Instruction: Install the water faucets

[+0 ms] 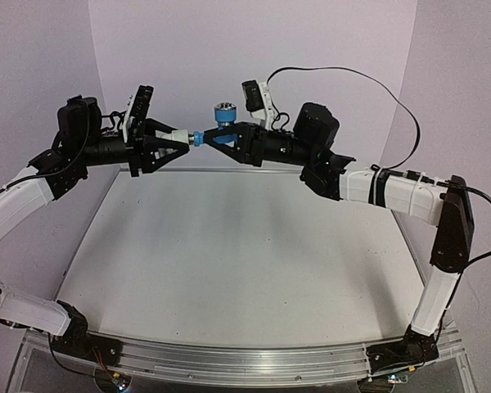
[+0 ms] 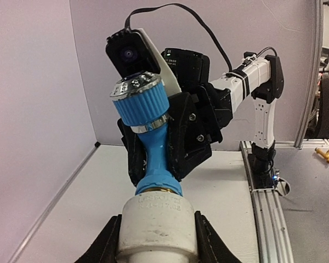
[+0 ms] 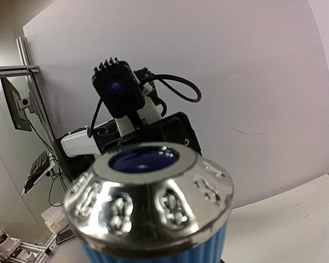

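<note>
High over the table's back edge the two arms meet tip to tip. My left gripper (image 1: 173,139) is shut on a white cylindrical fitting (image 1: 180,137), which shows large in the left wrist view as the fitting (image 2: 156,224) between the black fingers (image 2: 107,244). The light-blue water faucet (image 1: 221,127) has its silvery knob pointing up, and my right gripper (image 1: 222,141) is shut on its body. Its lower end sits in the mouth of the fitting; a brass ring shows at the joint on the faucet (image 2: 153,148). In the right wrist view the knob (image 3: 148,203) hides the fingers.
The white table (image 1: 229,246) lies below both arms, with an aluminium rail (image 1: 245,360) along its near edge. Walls close in the back and both sides. Past the table edge a small yellow part (image 2: 324,153) lies on a side surface.
</note>
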Tool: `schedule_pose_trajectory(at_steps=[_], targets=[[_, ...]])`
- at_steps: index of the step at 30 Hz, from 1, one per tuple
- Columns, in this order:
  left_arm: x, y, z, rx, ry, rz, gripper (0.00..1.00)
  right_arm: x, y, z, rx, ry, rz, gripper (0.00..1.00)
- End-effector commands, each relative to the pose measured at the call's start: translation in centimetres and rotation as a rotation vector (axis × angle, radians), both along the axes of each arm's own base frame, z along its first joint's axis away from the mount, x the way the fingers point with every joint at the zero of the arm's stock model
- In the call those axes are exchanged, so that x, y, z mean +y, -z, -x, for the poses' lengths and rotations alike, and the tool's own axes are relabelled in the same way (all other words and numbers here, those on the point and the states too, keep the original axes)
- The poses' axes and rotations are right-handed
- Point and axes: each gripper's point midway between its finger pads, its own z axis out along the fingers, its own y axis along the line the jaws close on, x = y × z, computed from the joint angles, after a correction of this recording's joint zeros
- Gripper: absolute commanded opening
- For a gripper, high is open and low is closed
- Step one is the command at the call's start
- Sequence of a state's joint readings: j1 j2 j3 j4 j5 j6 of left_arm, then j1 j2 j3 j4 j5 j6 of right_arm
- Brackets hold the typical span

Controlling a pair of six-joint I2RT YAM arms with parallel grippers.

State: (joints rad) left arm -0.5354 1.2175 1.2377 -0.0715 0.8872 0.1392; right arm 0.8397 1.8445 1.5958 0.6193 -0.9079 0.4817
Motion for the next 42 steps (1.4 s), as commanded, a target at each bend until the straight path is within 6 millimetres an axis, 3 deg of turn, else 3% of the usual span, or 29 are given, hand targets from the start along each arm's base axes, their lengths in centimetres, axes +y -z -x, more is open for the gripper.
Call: schedule_pose_trajectory(at_steps=[1,8,13,22,34,42], targets=[[-3.6,1.7,1.8,-0.163,0.118,-0.049,0.0,3.8,1.0,5.2,0.098,-0.181,0.045,0.0],[-5.1,2.4,1.5,-0.347,0.133,-0.113,0.0,3.9,0.5,5.3,0.173,-0.207,0.058,0.0],[-6.1,1.8,2.0,-0.506,0.165,-0.119,0.0,3.8,0.1,5.3,0.244,-0.222,0.067,0.0],[-6.3,1.4,2.1,-0.747,0.187,-0.142,0.0,3.8,-1.6,5.3,0.34,-0.241,0.065,0.0],[-5.9,2.7,1.3,-1.09,0.193,-0.26,0.0,4.8,-0.9,4.3,0.547,-0.258,0.101,0.0],[-5.0,5.5,0.2,-1.412,0.198,-0.415,0.0,6.2,-1.1,3.7,0.669,-0.261,0.154,0.0]])
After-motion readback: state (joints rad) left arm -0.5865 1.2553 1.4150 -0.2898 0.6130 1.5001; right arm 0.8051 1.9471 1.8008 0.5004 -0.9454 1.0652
